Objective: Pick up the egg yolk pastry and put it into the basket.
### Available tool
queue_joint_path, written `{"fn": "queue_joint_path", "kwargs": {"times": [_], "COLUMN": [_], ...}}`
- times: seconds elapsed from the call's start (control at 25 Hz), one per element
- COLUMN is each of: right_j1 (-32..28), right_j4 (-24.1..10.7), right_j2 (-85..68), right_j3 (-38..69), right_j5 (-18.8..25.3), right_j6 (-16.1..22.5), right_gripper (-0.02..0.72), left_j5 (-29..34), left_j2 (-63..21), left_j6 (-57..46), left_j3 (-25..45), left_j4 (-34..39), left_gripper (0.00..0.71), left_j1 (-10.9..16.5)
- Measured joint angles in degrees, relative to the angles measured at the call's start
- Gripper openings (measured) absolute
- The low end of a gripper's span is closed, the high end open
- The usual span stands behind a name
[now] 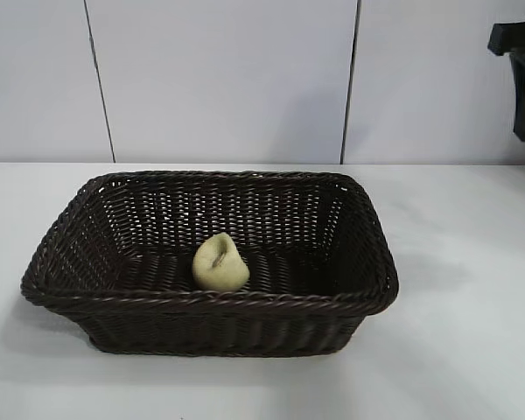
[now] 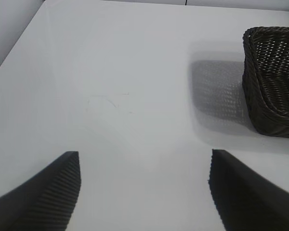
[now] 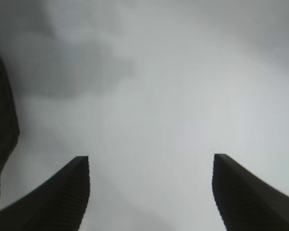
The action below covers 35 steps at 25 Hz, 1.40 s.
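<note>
Right claw (image 3: pixel 151 192) hangs wide open and empty above the worktop (image 1: pixel 472 289). Left claw (image 2: pixel 144 192) is wide open too, empty, near the basket (image 1: pixel 212 300). Pastry (image 1: pixel 220 263) lies inside it.

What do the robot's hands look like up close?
Both are matte black. The left hand has two wedge-shaped fingers with fine ridges on their inner faces. The right hand looks the same. No cables or markings show.
</note>
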Motion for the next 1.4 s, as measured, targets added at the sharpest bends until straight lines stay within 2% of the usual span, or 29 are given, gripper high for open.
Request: {"fn": "queue_joint_path", "kwargs": {"times": [0.28,0.52,1.4], "right_j1": [0.00,0.00,0.28], "right_j4": [0.05,0.05,0.00], "right_j2": [-16.21,-30.37,-76.38], "right_j3": [20.49,33.94,35.22], "right_j5": [-8.23,-10.80,-8.42], "right_j6": [-0.07,-0.12,-0.17], "right_gripper": [0.517,0.517,0.517], "left_j5": [0.00,0.00,0.00], "left_j2": [0.00,0.00,0.00], "left_j6": [0.00,0.00,0.00], "left_j3": [0.00,0.00,0.00], "left_j4": [0.00,0.00,0.00], "left_gripper": [0.543,0.543,0.543], "left_j1": [0.00,0.00,0.00]}}
